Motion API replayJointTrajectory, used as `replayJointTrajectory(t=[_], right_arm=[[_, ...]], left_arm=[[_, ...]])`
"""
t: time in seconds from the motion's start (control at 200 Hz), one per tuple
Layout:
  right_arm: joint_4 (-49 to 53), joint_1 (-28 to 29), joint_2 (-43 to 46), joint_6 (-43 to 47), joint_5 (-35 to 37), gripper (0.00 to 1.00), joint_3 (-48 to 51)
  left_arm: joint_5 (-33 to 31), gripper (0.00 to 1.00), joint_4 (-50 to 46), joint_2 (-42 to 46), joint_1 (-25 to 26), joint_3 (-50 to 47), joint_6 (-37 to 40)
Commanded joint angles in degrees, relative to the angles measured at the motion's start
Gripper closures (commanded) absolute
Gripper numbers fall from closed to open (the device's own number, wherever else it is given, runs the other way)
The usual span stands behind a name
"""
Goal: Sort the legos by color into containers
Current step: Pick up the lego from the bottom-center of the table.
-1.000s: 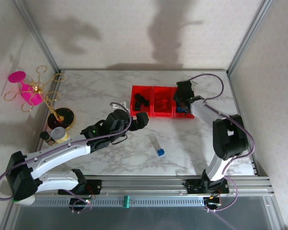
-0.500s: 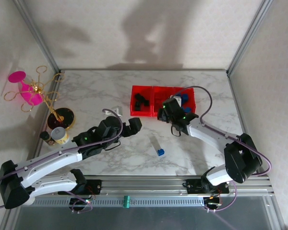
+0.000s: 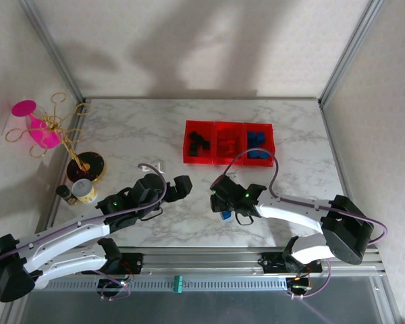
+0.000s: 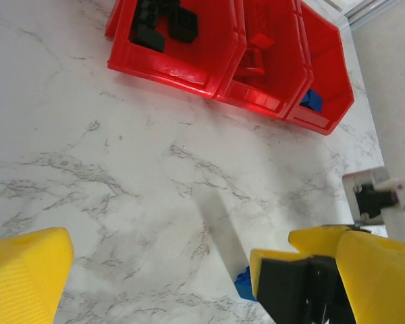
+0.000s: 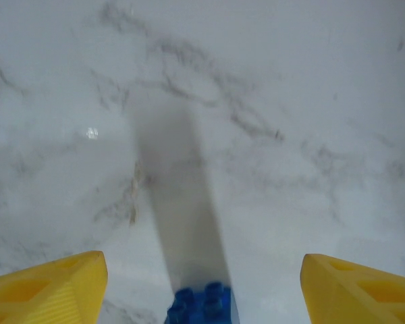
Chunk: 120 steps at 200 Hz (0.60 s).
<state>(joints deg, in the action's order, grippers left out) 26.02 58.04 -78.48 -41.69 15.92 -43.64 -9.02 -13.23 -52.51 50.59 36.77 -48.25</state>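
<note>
Right wrist view: the right gripper (image 5: 202, 270) is pointed down at the desk (image 5: 304, 101), fingers held apart, the blue lego (image 5: 202, 305) between them.

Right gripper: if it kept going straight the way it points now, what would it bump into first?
Probably the blue lego brick, lying centred between the right gripper's open fingers on the marble table. Depth is unclear, so it might touch the table just beyond the brick instead.

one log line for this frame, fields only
right tool: open, above blue lego | left tool: open, empty | red bins: sorted legos inside
</note>
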Motion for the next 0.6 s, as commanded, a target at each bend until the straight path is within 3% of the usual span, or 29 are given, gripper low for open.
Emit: replayJointTrajectory(t=[0.0, 0.245, 0.596], right_arm=[[2.86, 2.78, 1.31, -3.29, -0.23, 0.25, 1.73], [1.48, 5.98, -1.1, -3.69, 0.16, 0.35, 2.94], [2.96, 5.95, -4.9, -3.69, 3.41, 0.48, 2.26]], left_arm=[[-1.61, 0.0, -1.31, 1.79, 0.26, -1.27, -1.23], [-1.89, 0.0, -1.69, 1.69, 0.21, -1.42, -1.59], [-2.59, 0.0, -2.24, 1.33, 0.21, -0.91, -1.77]])
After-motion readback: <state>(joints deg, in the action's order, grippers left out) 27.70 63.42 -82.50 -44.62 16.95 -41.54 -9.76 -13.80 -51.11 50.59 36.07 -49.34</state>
